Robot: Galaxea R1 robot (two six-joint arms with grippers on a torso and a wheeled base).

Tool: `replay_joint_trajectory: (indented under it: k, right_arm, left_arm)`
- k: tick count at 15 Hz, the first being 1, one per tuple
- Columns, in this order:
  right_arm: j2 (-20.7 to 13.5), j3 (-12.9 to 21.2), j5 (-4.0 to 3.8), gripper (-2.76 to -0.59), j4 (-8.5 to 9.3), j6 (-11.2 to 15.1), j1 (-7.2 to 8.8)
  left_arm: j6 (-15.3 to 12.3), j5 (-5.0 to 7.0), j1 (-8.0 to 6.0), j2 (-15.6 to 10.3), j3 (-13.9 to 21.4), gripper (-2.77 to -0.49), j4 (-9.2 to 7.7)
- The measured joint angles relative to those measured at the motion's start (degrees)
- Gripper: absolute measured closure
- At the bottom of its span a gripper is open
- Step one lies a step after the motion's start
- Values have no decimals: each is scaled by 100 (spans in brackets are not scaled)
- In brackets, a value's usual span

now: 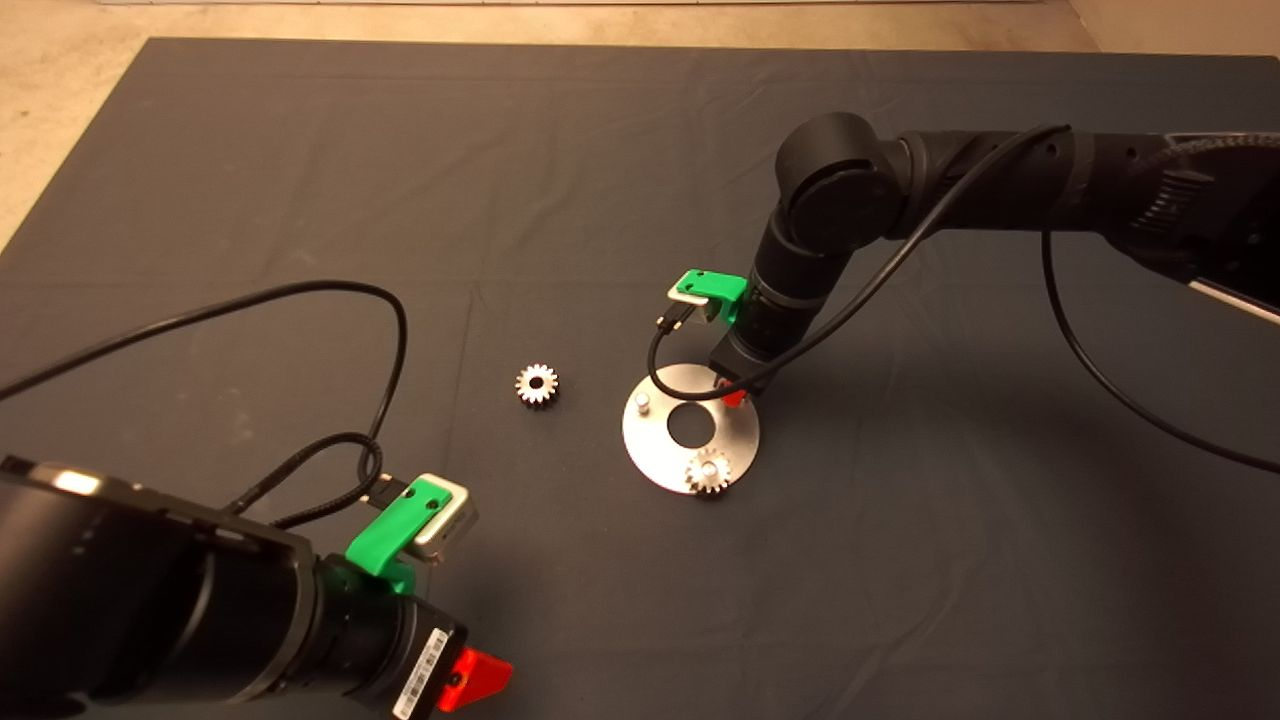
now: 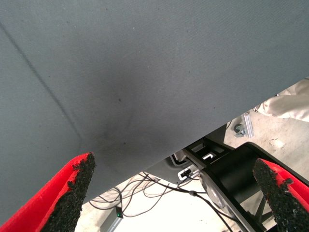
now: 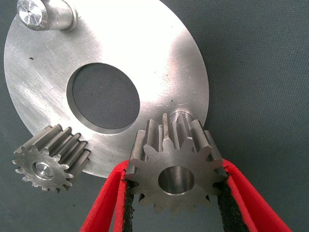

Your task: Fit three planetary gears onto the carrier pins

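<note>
The round shiny disc [image 1: 668,462] lies mid-mat with its carrier pins. One planetary gear [image 1: 709,470] sits on the near pin, also seen in the right wrist view [image 3: 48,162]. One pin [image 1: 641,403] stands bare [image 3: 36,14]. My right gripper [image 1: 735,397] hangs over the disc's far right edge, shut on a second gear [image 3: 176,171], held just above and beside the third pin [image 3: 179,116]. A third gear [image 1: 537,384] lies loose on the mat left of the disc. My left gripper [image 1: 478,675] waits open at the lower left, holding nothing.
The dark mat [image 1: 900,560] covers the table. Black cables [image 1: 300,290] loop over the mat from the left arm. In the left wrist view the mat's edge [image 2: 159,164], floor and cables beyond it show between the spread fingers [image 2: 72,193].
</note>
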Motion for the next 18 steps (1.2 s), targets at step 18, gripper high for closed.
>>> replay_joint_trajectory:
  k: [18]
  right_arm:
    - [5, 22, -2, -97, -361, -174, -48]
  left_arm:
    - [0, -2, -107, -2, 0, -236, 2]
